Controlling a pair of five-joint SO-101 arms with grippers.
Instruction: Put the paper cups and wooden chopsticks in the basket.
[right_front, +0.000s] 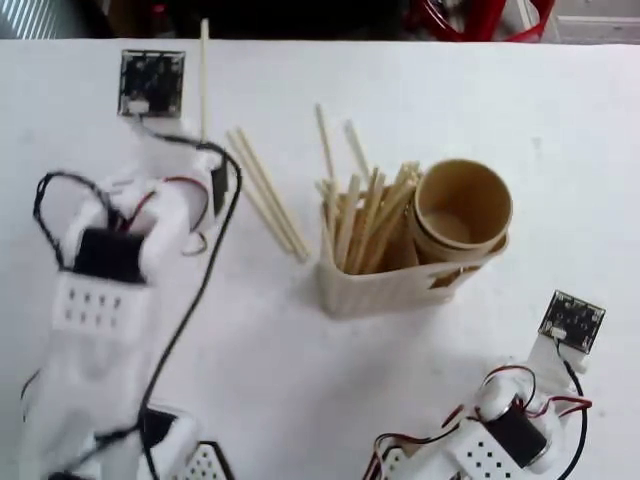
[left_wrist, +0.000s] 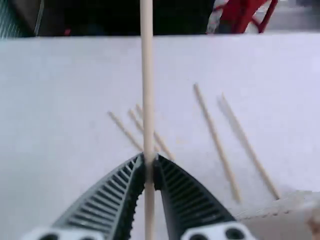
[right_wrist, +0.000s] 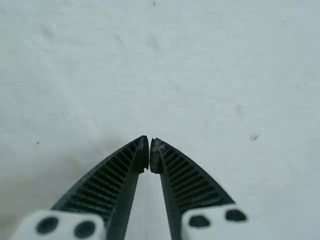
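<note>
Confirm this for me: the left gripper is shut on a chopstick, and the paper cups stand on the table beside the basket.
Not quite. The paper cups sit nested inside the basket, not on the table beside it; the high view shows this. The left gripper is indeed shut on a chopstick.

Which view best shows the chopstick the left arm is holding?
Left wrist view: the chopstick sits clamped in the left pincer. The high view shows it from above; the right wrist view faces the table.
</note>
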